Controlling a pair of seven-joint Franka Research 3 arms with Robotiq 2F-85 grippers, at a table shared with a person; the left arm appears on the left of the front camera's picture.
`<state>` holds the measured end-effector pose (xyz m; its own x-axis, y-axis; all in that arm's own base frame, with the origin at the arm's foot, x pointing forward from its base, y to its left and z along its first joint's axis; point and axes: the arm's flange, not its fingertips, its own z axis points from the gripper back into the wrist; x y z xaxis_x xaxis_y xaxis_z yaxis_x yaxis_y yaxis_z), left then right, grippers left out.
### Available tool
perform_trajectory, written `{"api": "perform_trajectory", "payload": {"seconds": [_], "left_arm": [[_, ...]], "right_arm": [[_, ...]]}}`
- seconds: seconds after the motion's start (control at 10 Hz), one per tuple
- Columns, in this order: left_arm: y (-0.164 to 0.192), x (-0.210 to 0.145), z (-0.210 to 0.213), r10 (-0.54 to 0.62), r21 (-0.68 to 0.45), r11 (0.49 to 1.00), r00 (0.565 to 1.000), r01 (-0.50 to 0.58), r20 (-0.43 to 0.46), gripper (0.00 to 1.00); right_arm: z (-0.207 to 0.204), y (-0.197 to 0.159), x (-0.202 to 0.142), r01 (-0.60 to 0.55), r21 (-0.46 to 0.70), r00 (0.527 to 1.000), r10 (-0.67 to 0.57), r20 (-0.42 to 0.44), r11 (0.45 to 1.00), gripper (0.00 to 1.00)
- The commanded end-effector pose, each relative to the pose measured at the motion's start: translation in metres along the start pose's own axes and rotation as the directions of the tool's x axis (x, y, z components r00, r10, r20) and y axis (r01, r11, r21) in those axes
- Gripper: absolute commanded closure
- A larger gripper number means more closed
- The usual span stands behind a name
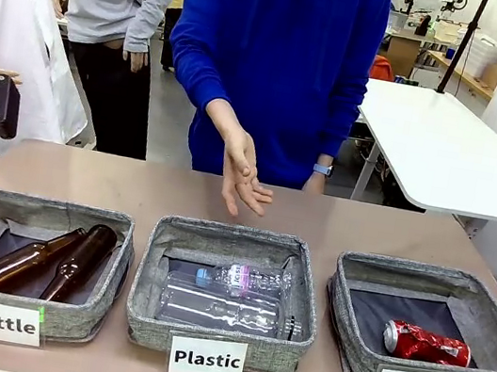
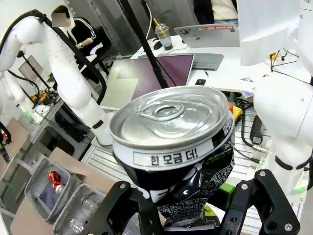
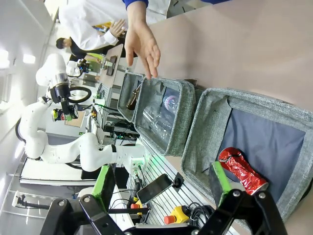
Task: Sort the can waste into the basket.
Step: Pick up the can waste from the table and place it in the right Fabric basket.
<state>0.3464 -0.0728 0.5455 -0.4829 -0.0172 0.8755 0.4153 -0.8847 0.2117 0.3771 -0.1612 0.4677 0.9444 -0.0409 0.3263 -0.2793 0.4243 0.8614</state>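
So, person's hand (image 1: pixel 243 174) hovering over bench (image 1: pixel 134 188), far of Plastic basket (image 1: pixel 218 334). Red can (image 1: pixel 425 344) already in Can basket (image 1: pixel 491 334) at right. Left gripper (image 2: pixel 183 223) jaws clamped on dark can (image 2: pixel 176 147); right gripper (image 3: pixel 161 188) jaws wide apart, holding nothing. Brown bottles (image 1: pixel 45 259) in left basket.

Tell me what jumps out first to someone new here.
The black crushed can gripped in the left tool, looming close in that wrist view. Then the three labelled baskets in a row: a red can already lies in the right-hand basket marked Can. Behind the middle one, a person's hand hangs over the table.
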Motion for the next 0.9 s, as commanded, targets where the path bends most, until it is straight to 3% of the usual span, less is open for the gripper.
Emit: {"api": "perform_trajectory", "payload": {"seconds": [0.0, 0.2, 0.5, 0.8], "left_arm": [[0.008, -0.015, 0.002, 0.236, 0.29, 0.941, 0.955, -0.177, -0.182, 1.0], [0.016, -0.01, -0.007, 0.313, 0.299, 0.924, 0.921, -0.239, -0.23, 1.0], [0.009, 0.002, -0.022, 0.481, 0.368, 0.858, 0.811, -0.358, -0.333, 1.0], [-0.017, 0.007, -0.032, 0.643, 0.514, 0.756, 0.608, -0.405, -0.467, 1.0]], "right_arm": [[0.002, 0.001, -0.002, -0.019, 0.001, 1.0, 0.019, -0.004, 1.0, 0.0], [0.002, 0.001, -0.002, -0.019, 0.001, 1.0, 0.019, -0.004, 1.0, 0.0], [0.002, 0.001, -0.002, -0.019, 0.001, 1.0, 0.019, -0.004, 1.0, 0.0], [0.002, 0.001, -0.002, -0.019, 0.001, 1.0, 0.019, -0.004, 1.0, 0.0]]}}
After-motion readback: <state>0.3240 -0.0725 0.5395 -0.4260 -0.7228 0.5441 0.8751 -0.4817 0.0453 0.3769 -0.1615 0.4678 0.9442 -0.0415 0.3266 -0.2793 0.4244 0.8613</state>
